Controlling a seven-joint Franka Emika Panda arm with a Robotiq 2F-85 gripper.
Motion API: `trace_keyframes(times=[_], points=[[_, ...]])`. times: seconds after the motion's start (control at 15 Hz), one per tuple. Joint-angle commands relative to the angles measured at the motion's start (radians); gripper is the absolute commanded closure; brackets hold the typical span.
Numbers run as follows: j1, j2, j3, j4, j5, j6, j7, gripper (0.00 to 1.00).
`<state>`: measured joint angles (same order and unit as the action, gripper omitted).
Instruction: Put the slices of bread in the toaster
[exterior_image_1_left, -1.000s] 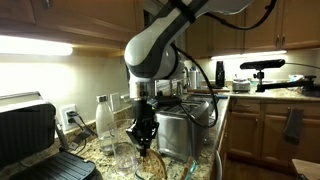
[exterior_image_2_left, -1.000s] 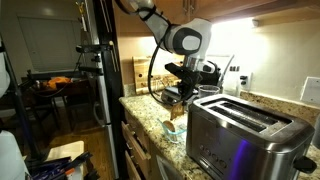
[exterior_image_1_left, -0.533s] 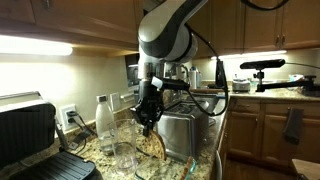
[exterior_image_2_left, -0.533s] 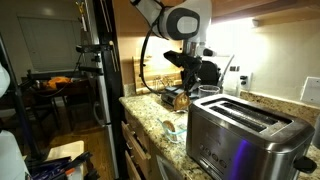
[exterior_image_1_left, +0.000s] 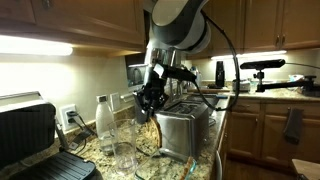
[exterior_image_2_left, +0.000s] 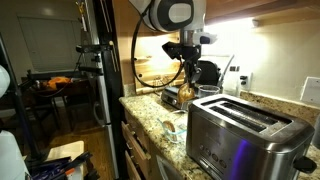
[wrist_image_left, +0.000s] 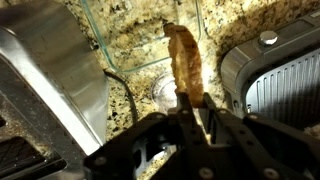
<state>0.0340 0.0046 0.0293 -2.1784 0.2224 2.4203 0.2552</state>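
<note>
Slices: two seen, a browned slice (wrist_image_left: 184, 56) in the gripper and another in the glass dish, in the exterior views (exterior_image_2_left: 186, 94).
Toaster: one, brushed steel, in both exterior views (exterior_image_1_left: 185, 132) (exterior_image_2_left: 245, 135); long slots on top, nothing visible in them.
Other items: one clear bottle (exterior_image_1_left: 104, 120), one black grill (exterior_image_1_left: 25, 135), one glass dish (wrist_image_left: 95, 40), all on the granite counter (exterior_image_2_left: 150, 110).
Arm: one arm (exterior_image_1_left: 180, 22), coming down from high above the counter, wrist bent, gripper (exterior_image_1_left: 150, 102) pointing down with a slight tilt.
Gripper: fingers (wrist_image_left: 206, 108) pinched on the slice's edge; slice stands on edge, sticking out past the fingertips.
Gripper height: raised off the counter, about level with the toaster's top or a bit above, seen in an exterior view (exterior_image_2_left: 187, 87).
Slice vs toaster: off the toaster's end, not over the slots, not touching it.
Wrist view: toaster (wrist_image_left: 50, 85) to one side of the slice, grill (wrist_image_left: 285, 85) to the other; glass dish and bare counter behind the slice.
Slice vs bottle: between bottle and toaster in an exterior view, closer to the toaster.
Contact under slice: hangs free, nothing touching its far end.
</note>
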Motion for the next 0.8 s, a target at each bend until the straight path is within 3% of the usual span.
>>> trace_keyframes(times=[0.0, 0.73], points=[[-0.007, -0.087, -0.005, -0.091, -0.017, 0.057, 0.072, 0.96], [-0.066, -0.203, -0.011, -0.161, -0.064, 0.132, 0.182, 0.96]])
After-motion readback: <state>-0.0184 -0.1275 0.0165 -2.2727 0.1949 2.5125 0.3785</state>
